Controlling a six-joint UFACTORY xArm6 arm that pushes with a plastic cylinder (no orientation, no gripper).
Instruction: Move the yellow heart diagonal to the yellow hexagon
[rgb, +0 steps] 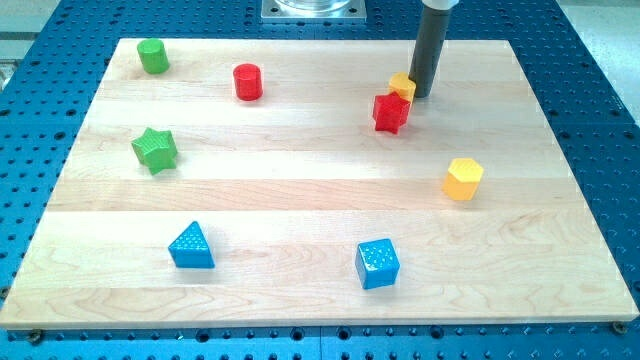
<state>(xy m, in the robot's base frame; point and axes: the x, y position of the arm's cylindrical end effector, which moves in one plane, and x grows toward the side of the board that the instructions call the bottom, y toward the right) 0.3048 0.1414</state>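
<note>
The yellow heart (402, 86) lies near the view's top, right of centre, partly hidden behind the red star (391, 112), which touches its lower edge. My tip (423, 94) stands just right of the yellow heart, touching or almost touching it. The yellow hexagon (463, 179) lies lower and further right, well apart from the heart.
A red cylinder (247, 82) and a green cylinder (153, 56) lie at the top left. A green star (155, 150) lies at the left. A blue triangle (191, 246) and a blue cube (377, 263) lie near the bottom. The wooden board (300, 200) rests on a blue perforated table.
</note>
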